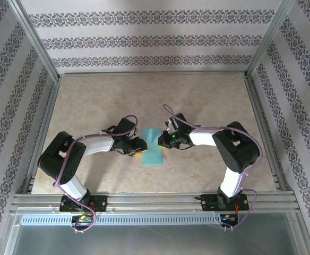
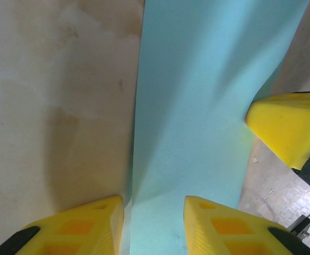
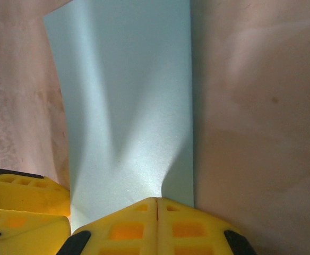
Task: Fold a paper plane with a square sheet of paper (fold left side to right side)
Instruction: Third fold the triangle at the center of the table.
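The square sheet of paper [image 1: 154, 147] lies mid-table as a narrow cyan rectangle, doubled over lengthwise. My left gripper [image 1: 139, 149] is at its left side, open, yellow fingers [image 2: 91, 228] straddling the paper's edge [image 2: 197, 106]. My right gripper [image 1: 164, 141] meets the sheet from the right. Its tips [image 3: 156, 204] are shut on the near edge of the paper [image 3: 128, 95], which rises in a soft ridge toward them. The right gripper's finger [image 2: 287, 127] touches the sheet's curled side. The paper plane is out of view.
The beige tabletop [image 1: 208, 101] is fenced by metal rails [image 1: 155, 199] and patterned walls. The left gripper's fingers [image 3: 22, 202] sit close beside the right gripper's tips.
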